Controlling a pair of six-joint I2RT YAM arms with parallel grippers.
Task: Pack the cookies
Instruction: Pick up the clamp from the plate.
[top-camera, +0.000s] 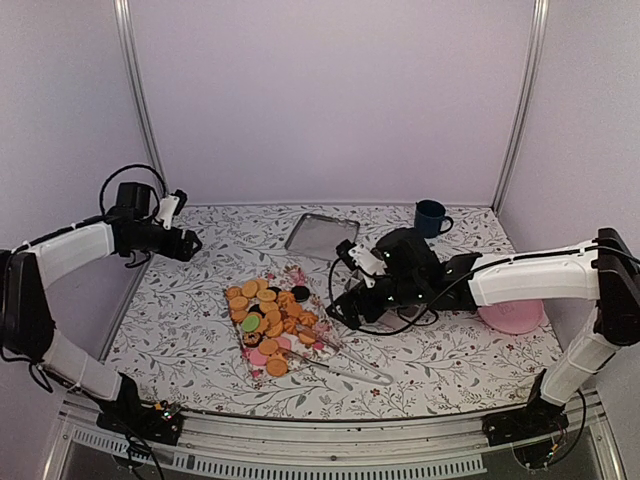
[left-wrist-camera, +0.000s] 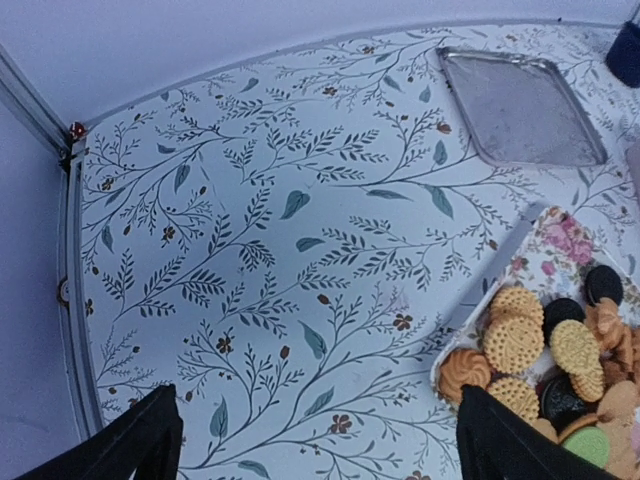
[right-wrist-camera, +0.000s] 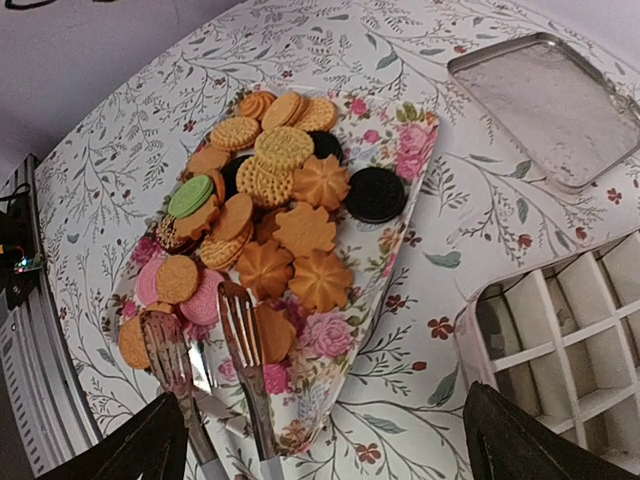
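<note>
- Bolted to the near edge of the tabletop, the two arms are reaching out over the leaf-print cloth.
- The left arm is hanging over the left edge, toward the far left corner. Its jaws are spread wide, with nothing but bare cloth showing between the two dark fingers in the left wrist view.
- The right arm is stretching in from the right edge toward the middle. Its jaws are also gaping wide and pinching nothing, and they are hovering just past the right side of the floral platter.
- The cookies are lying heaped on that platter, in the middle of the tabletop and a little toward the near edge. Most are orange-golden, some are dark brown, a few pink ones are sitting at the near end, and one green cookie is resting on top of the heap.
- Metal tongs are lying with their tips on the platter's near end, touching the cookies, and their handles are pointing toward the right.
- A white divided box is sitting just beside the platter's right side, mostly hidden under the right arm in the top view.
- A metal tray is lying near the far edge, at its middle.
- A dark blue mug is standing by the far edge, toward the far right corner.
- A pink plate is lying near the right edge, partly under the right arm.
</note>
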